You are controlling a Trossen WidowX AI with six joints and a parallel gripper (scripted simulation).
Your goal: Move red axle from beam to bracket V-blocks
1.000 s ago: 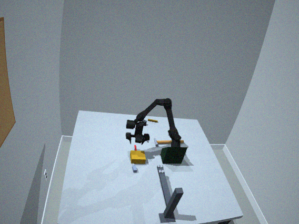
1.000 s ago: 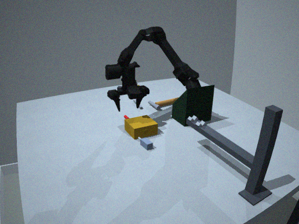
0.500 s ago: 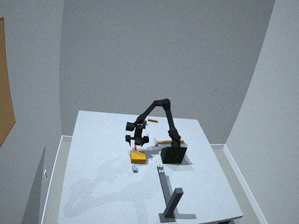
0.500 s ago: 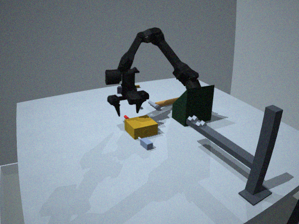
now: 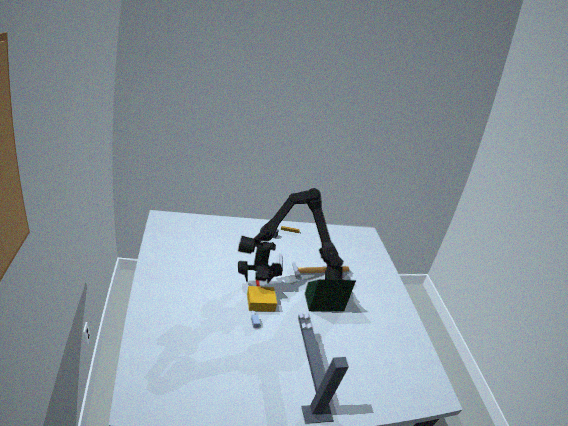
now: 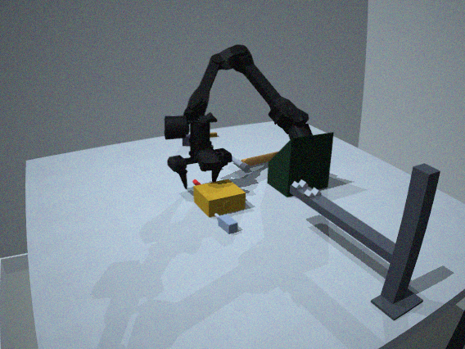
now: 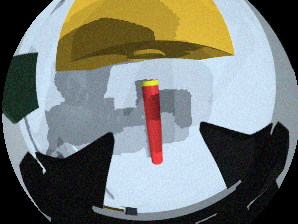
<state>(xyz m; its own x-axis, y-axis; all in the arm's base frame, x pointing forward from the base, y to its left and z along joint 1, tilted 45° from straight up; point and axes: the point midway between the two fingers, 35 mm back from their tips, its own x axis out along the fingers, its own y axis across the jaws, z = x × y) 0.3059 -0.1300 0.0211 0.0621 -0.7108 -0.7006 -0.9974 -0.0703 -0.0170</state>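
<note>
red axle (image 5: 258,283) (image 6: 196,182) (image 7: 154,125): on table by yellow block (image 5: 262,299) (image 6: 218,197) (image 7: 145,30), out of it | yellow-tipped end: wrist cam only, top/ext. no | gripper (image 5: 264,281) (image 6: 200,185) (image 7: 157,132): above axle, fingers wide, nothing held | blue-grey peg (image 5: 256,320) (image 6: 227,224): top + ext. only

A hammer (image 5: 324,270) (image 6: 259,158) lies right, beyond a dark green block (image 5: 327,296) (image 6: 311,160) (image 7: 20,87); farther left sits an orange-handled tool (image 5: 290,229) (image 6: 214,134) (image 7: 114,208), perhaps a screwdriver.
</note>
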